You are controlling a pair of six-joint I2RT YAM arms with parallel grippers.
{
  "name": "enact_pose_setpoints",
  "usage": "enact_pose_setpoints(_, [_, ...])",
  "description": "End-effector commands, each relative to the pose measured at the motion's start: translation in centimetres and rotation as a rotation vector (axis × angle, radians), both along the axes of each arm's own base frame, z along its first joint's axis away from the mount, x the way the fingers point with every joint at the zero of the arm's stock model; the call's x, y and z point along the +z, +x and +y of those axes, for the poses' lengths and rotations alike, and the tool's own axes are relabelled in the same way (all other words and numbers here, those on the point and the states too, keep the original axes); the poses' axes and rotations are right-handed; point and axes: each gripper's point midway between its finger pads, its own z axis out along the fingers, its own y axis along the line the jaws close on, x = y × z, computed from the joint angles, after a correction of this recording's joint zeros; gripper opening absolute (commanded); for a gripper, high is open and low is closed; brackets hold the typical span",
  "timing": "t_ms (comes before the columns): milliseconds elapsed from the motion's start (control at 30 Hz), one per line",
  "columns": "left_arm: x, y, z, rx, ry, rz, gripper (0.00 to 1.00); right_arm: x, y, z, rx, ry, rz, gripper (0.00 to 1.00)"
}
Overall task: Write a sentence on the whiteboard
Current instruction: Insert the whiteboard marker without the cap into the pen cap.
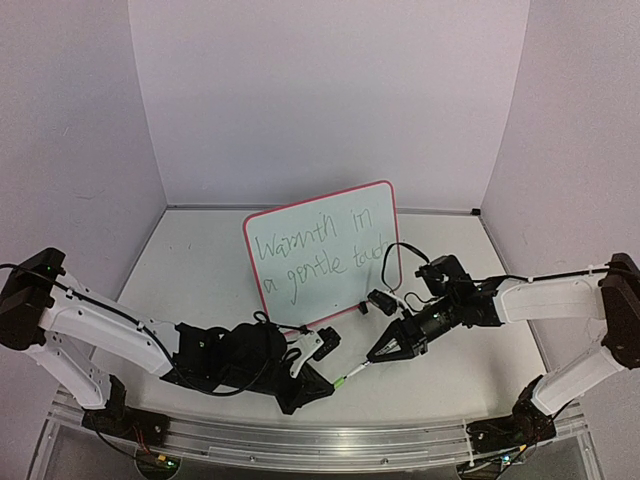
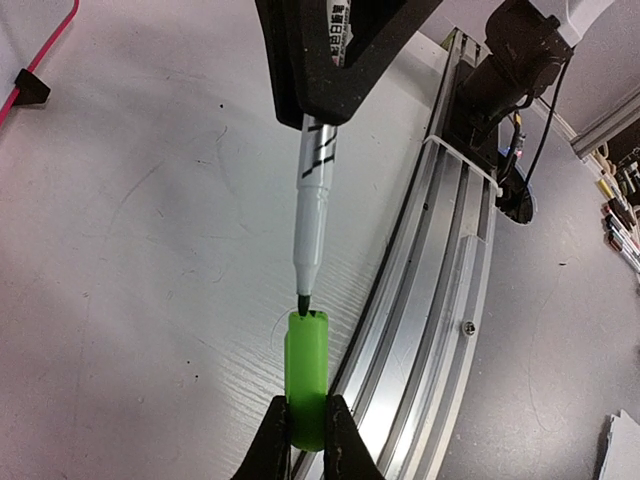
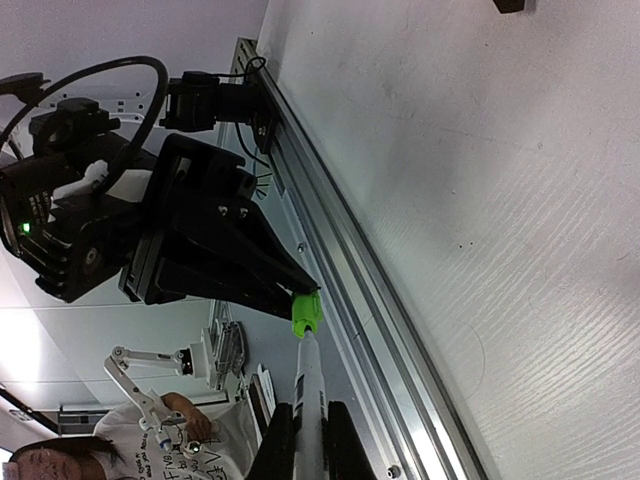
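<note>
The whiteboard (image 1: 320, 290) stands tilted at mid-table on black clip feet (image 2: 30, 88). The sentence (image 1: 315, 255) is in thin green handwriting in two lines. Near the front edge my left gripper (image 1: 325, 383) (image 2: 308, 405) is shut on a green marker cap (image 2: 306, 385) (image 3: 306, 312). My right gripper (image 1: 375, 355) (image 3: 311, 410) is shut on the white marker (image 2: 315, 190) (image 3: 310, 390). The marker's dark tip sits right at the cap's open end. Both grippers face each other, low over the table.
An aluminium rail (image 1: 330, 435) (image 2: 440, 300) runs along the table's near edge just beside the cap. Pale walls close the back and sides. Beyond the edge are a person (image 3: 150, 450) and loose markers (image 2: 615, 225).
</note>
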Motion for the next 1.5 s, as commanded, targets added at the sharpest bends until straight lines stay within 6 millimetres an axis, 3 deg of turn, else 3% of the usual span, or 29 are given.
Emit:
enact_pose_setpoints(0, [2.2,0.1,-1.7,-0.012,-0.065,-0.025,0.00,1.2,0.6,1.0,0.016,0.040,-0.049,0.00])
enact_pose_setpoints(600, [2.7,0.2,-2.3,-0.014,-0.081,-0.038,0.00,1.2,-0.4,2.0,0.058,0.046,-0.032,0.00])
enact_pose_setpoints(1200, [6.2,0.5,-3.9,-0.022,-0.199,-0.079,0.00,1.9,-2.5,3.7,0.158,0.092,-0.036,0.00])
enact_pose_setpoints(1467, [9.0,0.8,-4.9,-0.040,-0.262,-0.136,0.00,2.4,-3.5,4.0,0.202,0.112,-0.015,0.00])
